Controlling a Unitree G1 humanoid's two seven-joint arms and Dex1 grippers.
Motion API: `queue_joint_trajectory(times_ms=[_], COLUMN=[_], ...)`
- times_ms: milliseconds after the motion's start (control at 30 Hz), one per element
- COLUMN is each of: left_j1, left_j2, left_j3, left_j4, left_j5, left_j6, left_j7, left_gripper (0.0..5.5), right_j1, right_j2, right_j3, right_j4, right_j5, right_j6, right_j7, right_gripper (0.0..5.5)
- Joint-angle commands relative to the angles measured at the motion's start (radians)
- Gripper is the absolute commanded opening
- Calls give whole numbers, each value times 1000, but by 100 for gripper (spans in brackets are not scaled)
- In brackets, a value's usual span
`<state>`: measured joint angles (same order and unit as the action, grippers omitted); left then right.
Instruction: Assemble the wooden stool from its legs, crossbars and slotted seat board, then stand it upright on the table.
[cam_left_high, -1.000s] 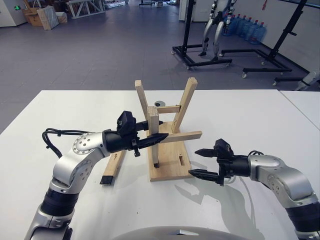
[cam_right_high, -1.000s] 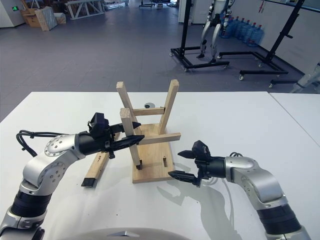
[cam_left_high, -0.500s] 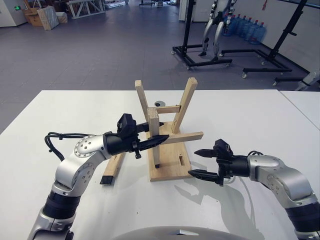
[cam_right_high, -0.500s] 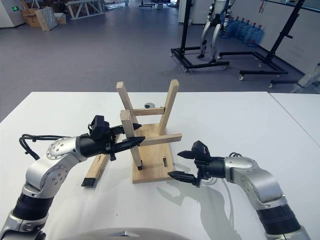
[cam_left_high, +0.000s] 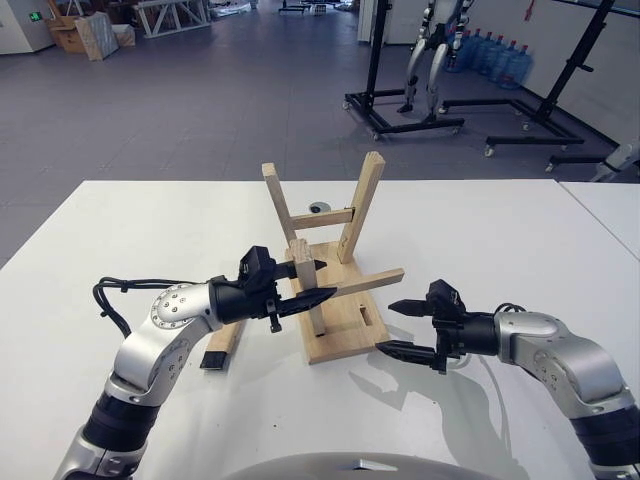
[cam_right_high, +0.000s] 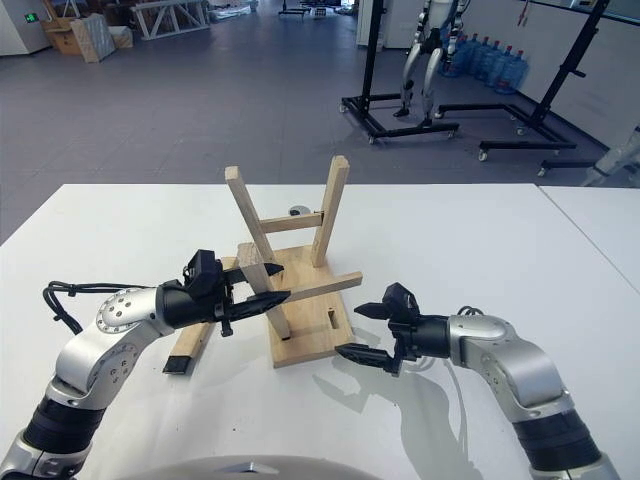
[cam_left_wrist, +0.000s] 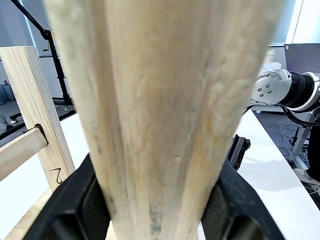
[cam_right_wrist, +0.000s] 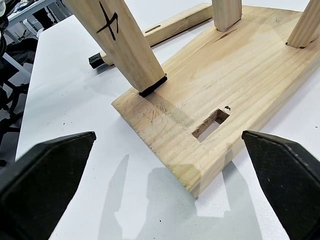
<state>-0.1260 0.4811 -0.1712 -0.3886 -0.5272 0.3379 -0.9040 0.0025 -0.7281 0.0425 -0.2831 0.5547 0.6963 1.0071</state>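
Note:
The part-built stool lies upside down mid-table, its slotted seat board (cam_left_high: 348, 325) tilted. Two far legs (cam_left_high: 366, 205) stand up, joined by a crossbar (cam_left_high: 331, 216). My left gripper (cam_left_high: 326, 279) is shut on the near leg (cam_left_high: 306, 285); in the left wrist view that leg (cam_left_wrist: 160, 100) runs between the black fingers (cam_left_wrist: 75, 200). A second crossbar (cam_left_high: 368, 282) reaches right from it. My right gripper (cam_left_high: 385, 327) hangs open just right of the board's near corner, with the empty slot (cam_right_wrist: 210, 123) before its fingertips (cam_right_wrist: 45, 170). A loose leg (cam_left_high: 224, 340) lies on the table under my left arm.
A small round fitting (cam_left_high: 318, 208) sits on the white table (cam_left_high: 120, 230) behind the stool. A second white table (cam_left_high: 610, 210) adjoins at the right. Black wheeled racks (cam_left_high: 405, 100) stand on the floor beyond the far edge.
My left gripper has moved down with the near leg, and the whole stool has tipped and turned with it. The right arm has stayed put.

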Motion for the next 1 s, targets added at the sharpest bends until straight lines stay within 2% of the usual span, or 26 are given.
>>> queue_joint_trajectory(times_ms=[33, 233, 533, 867, 900, 1000], left_j1=[25, -6, -11, -21, -21, -28], left_j2=[55, 111, 189, 182, 178, 159], left_j3=[-42, -83, -168, -164, -160, -136], left_j4=[-7, -2, -15, -10, -9, -14], left_j5=[75, 172, 153, 132, 132, 117], left_j6=[-16, -68, 70, 94, 91, 105], left_j7=[-28, -58, -99, -71, -63, -44], left_gripper=[209, 209, 209, 209, 241, 281], right_j1=[5, 30, 59, 64, 64, 64], right_j2=[-5, -8, 18, 31, 31, 31], right_j3=[-5, -23, -28, -21, -21, -19], right_j4=[14, 48, 43, 43, 43, 43], right_j5=[-3, -8, 0, -6, -7, -8], right_j6=[-2, -17, -17, -19, -20, -20], right_j7=[-2, -1, -24, -28, -27, -24], right_gripper=[540, 540, 540, 540, 540, 540])
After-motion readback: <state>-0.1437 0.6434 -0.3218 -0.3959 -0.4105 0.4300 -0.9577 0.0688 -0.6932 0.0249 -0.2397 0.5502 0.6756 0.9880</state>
